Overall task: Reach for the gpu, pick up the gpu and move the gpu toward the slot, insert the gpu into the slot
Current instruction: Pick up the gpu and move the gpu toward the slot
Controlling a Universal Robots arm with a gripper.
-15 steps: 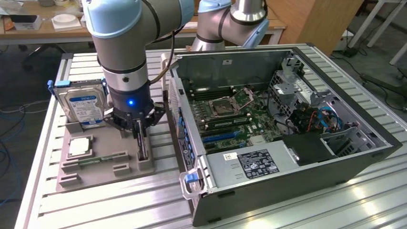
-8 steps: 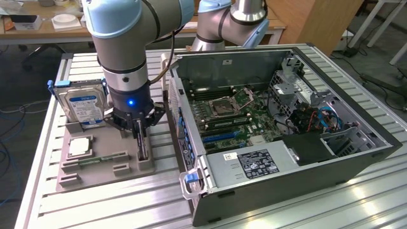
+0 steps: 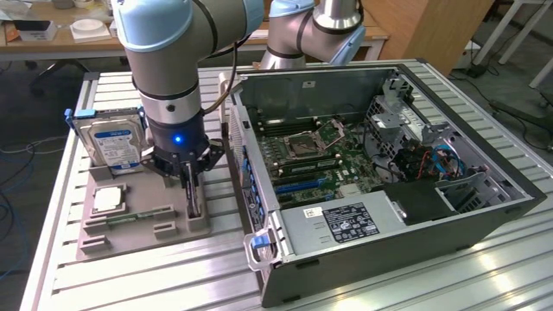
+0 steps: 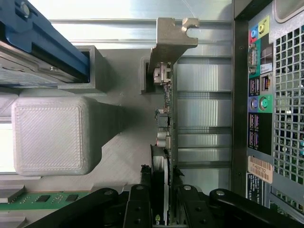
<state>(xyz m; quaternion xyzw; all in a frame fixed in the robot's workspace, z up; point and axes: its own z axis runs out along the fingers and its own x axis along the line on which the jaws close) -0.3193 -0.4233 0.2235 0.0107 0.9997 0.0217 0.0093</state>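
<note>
The gpu [image 3: 193, 197] stands on edge in the grey holder tray [image 3: 173, 233], a thin dark card. In the wrist view the gpu [image 4: 164, 118] runs away from the camera, with its metal end bracket [image 4: 173, 35] at the far end. My gripper [image 3: 191, 176] has come straight down over it. In the wrist view the gripper [image 4: 160, 171] has one finger on each side of the card's near end, closed on the card. The slot [image 3: 298, 185] is a long blue strip on the green motherboard inside the open computer case.
In the tray are a silver hard drive [image 3: 112, 144], a square processor chip [image 3: 108, 199] and a green memory stick [image 3: 138, 216]. The case wall [image 3: 246, 194] rises close beside the gripper; its rear ports [image 4: 259, 95] show alongside. A second arm [image 3: 320, 26] stands behind the case.
</note>
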